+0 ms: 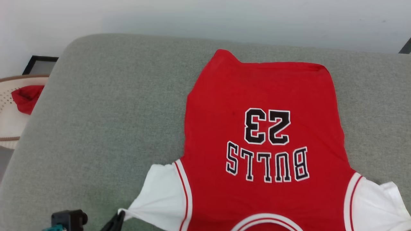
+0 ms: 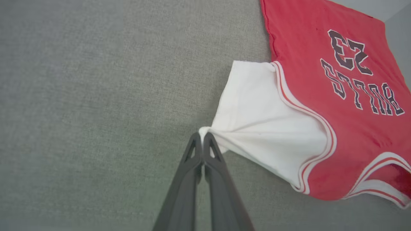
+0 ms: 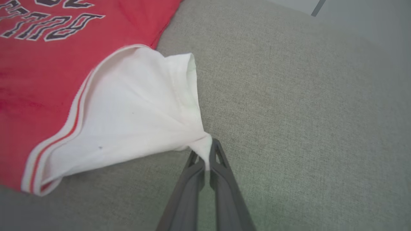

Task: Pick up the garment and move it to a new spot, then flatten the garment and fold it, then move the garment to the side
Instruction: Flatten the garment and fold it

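A large red jersey shirt with white sleeves and a black "23" is lying spread on a grey fabric cushion. The left claw and right claw are each clamping a sleeve corner, seemingly tugging outward to flatten it.

The garment is red with white sleeves, red-and-white striped trim, and black "23" and "BULLS" outlined in white. The cushion is grey-green, finely woven. The cloth is plain red, and the basket is cream, perforated and brown-rimmed.
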Robot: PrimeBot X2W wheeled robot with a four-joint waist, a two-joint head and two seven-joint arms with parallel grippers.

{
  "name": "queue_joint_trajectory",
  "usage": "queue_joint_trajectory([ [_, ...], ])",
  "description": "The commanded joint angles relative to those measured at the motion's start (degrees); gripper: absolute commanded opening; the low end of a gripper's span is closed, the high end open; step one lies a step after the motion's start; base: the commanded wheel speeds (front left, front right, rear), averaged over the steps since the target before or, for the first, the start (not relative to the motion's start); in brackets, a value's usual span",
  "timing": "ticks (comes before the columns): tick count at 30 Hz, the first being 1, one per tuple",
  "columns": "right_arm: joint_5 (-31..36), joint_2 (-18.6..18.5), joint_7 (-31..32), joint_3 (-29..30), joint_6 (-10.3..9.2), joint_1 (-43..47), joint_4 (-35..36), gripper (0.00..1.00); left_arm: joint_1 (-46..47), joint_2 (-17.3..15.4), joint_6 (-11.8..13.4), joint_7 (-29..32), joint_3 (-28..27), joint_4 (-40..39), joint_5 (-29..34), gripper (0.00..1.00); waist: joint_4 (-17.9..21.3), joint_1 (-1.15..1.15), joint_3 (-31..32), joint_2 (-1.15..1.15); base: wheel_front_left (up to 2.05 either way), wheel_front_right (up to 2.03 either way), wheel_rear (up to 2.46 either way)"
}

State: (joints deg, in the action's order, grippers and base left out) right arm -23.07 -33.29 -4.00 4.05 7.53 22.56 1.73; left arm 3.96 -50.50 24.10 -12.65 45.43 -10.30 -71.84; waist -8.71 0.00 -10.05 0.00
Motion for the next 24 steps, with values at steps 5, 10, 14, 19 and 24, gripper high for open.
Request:
queue_joint_trajectory([
  [5, 0.5, 0.7, 0.3, 0.5, -0.08, 1.9, 0.1, 0.0, -1.1, 0.3, 1.3, 1.5, 1.3, -0.9, -0.3, 0.0, -1.1, 0.0, -0.3, 0.0, 0.0, 0.0, 0.0],
  [10, 0.0, 1.0, 1.9, -0.5, -0.08, 1.3, 0.7, 0.0, 0.0, 1.0, 1.4, 2.0, 2.1, 0.0, 0.6, 0.0, -1.7, 0.0, -0.7, 0.0, 0.0, 0.0, 0.0],
  [14, -1.9, 1.0, 4.3, -1.5, -0.07, 0.2, 2.0, 1.0, 1.1, 2.3, 1.0, 2.1, 2.4, 1.2, 1.3, 0.0, -1.8, 0.0, -1.1, 0.0, 0.0, 0.0, 0.0],
  [19, -7.0, 0.0, 6.5, -2.4, -0.07, 0.6, 6.9, 1.0, 1.8, 3.8, 0.4, 1.6, 2.7, 2.6, 1.6, 0.0, -1.7, 0.0, -1.7, 0.0, 0.0, 0.0, 0.0],
  [24, -11.3, 0.1, 8.9, 0.3, -0.07, -2.1, 13.2, 1.0, 2.4, 5.2, -0.1, 1.2, 2.8, 3.7, 1.9, 0.0, -1.3, 0.0, -2.5, 0.0, 0.0, 0.0, 0.0],
])
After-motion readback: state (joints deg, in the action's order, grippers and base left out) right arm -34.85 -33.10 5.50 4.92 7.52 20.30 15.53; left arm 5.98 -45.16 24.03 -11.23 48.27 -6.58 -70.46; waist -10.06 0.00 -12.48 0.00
